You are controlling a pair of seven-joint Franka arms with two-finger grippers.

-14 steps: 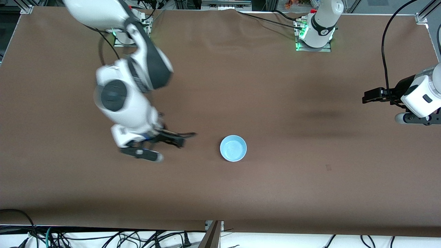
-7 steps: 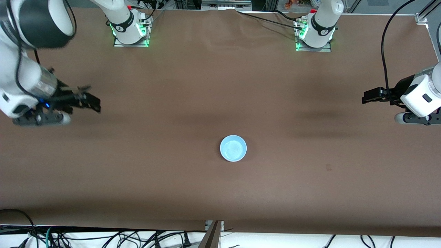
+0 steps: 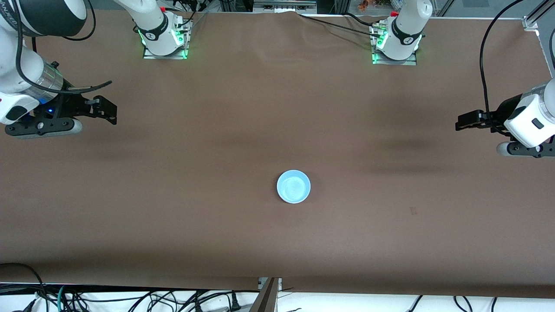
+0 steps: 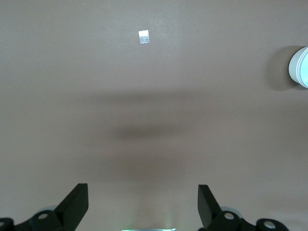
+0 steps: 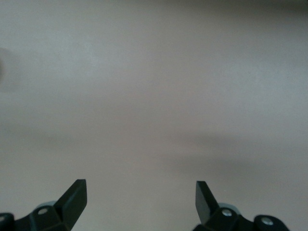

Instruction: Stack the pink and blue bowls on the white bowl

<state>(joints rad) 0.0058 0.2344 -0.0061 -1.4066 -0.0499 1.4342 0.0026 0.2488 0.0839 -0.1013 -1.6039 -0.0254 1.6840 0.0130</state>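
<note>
Looks finished: only 1 blue bowl (image 3: 293,186) visible mid-table, presumably topping the stack, with right gripper (image 3: 106,110) and left gripper (image 3: 464,123) both spread apart, empty, over the table ends.

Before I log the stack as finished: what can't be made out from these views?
- Front view: the light blue glossy bowl hides whatever lies beneath it; no pink or white bowl shows.
- Left wrist view: the picture's edge cuts the bowl's side wall, so layers can't be counted.
- Right wrist view: no bowl in frame.
</note>
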